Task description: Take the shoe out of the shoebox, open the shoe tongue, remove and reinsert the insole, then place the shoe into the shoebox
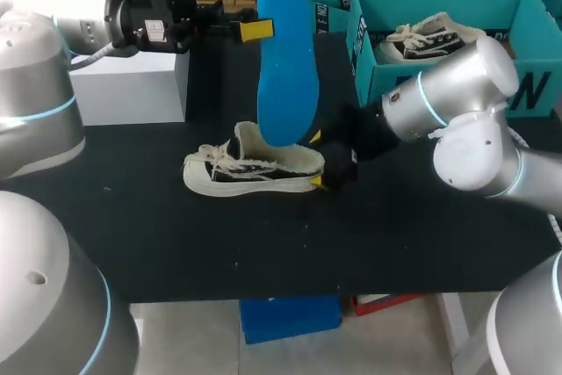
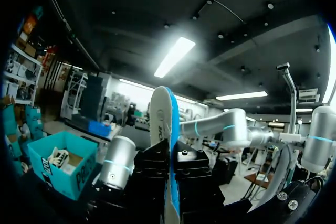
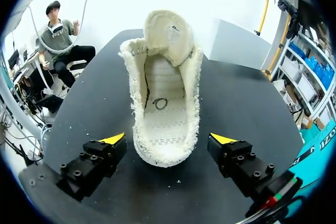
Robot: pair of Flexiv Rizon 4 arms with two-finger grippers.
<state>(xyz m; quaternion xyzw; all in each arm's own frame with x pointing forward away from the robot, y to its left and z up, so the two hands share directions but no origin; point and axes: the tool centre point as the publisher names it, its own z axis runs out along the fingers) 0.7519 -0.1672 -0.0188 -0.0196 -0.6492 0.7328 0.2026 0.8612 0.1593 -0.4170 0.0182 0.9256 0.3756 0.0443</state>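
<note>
Shoe (image 3: 165,103) heel sits btwn wide-open right fingers (image 3: 113,139), untouched; left fingers (image 1: 256,30) clamp blue insole (image 1: 287,59) above.

My left arm (image 1: 79,6) comes in from the left, held high over the table, with the wrist level and pointing across to the right. The left gripper (image 1: 253,30) is clamped on the insole (image 1: 287,59), a finger on each face, and holds it on end. My right arm (image 1: 448,85) reaches in from the right and slopes down low. The right gripper (image 1: 320,161) sits near the tabletop, its fingers (image 3: 231,153) spread wide either side of the heel of the shoe (image 1: 255,167), neither touching.
</note>
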